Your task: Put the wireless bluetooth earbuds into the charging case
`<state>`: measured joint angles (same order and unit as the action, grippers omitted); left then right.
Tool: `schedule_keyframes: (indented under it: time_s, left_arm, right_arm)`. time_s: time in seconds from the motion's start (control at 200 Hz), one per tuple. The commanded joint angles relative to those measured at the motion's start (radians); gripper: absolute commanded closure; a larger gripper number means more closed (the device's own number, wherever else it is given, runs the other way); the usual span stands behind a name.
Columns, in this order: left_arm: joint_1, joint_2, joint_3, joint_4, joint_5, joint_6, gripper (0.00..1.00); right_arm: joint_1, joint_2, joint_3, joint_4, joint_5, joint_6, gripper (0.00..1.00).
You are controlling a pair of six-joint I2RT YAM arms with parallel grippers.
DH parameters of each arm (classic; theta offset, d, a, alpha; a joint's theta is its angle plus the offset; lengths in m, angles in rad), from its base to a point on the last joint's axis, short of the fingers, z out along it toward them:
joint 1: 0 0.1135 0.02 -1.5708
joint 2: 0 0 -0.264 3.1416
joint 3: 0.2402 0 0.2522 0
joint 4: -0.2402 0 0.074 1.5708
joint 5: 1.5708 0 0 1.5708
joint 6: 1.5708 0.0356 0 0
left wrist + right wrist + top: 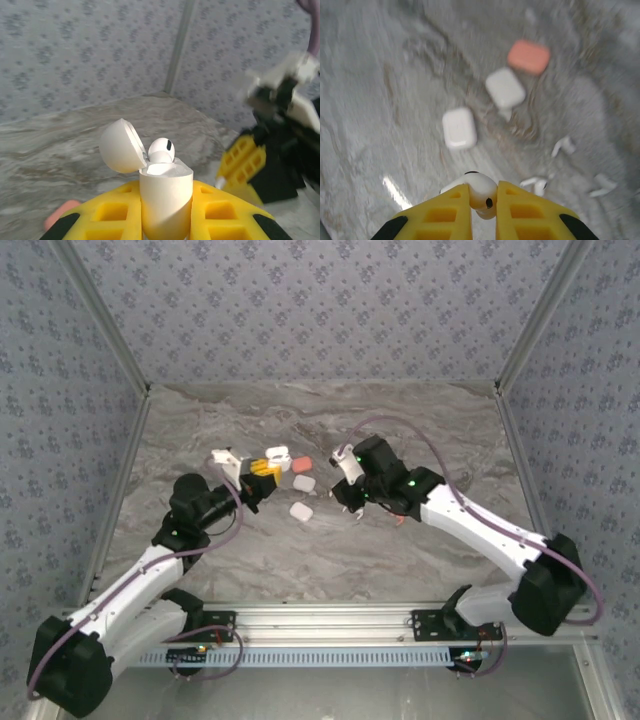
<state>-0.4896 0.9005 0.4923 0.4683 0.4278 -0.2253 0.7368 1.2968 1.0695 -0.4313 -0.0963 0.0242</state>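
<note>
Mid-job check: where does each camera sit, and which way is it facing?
Top external: above and behind the bases, looking down on the table; left arm and right arm show.
Left wrist: on the left arm, looking across the table at the wall post; left fingers clamp an open case with a seated earbud.
Right wrist: on the right arm, looking down; right fingers pinch a white earbud above white cases and a pink case.
Shared: top and right wrist see the pink case; top and left wrist, the open case.
</note>
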Motion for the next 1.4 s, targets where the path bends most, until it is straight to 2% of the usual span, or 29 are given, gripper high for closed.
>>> schedule_keyframes:
  time_s: [0.0, 0.325, 0.575, 1.164, 1.394]
  left_arm:
    - [-0.048, 0.044, 0.110, 0.066, 0.066, 0.059, 1.00]
    - [-0.117, 0.188, 0.240, 0.062, 0.141, 0.112, 1.00]
    - [-0.151, 0.246, 0.281, 0.061, 0.161, 0.128, 1.00]
    - [-0.164, 0.254, 0.287, 0.062, 0.162, 0.133, 1.00]
    - [-0.164, 0.254, 0.287, 0.059, 0.160, 0.132, 1.00]
  right_arm:
    - [-0.012, -0.080, 0.023, 0.073, 0.069, -0.038, 0.83]
    - [-0.011, -0.184, 0.114, 0.158, 0.068, -0.105, 0.83]
    - [0.024, -0.191, 0.113, 0.211, 0.078, -0.137, 0.83]
    - [0.075, -0.139, 0.140, 0.183, 0.087, -0.164, 0.83]
    - [0.078, -0.126, 0.145, 0.149, 0.045, -0.170, 0.83]
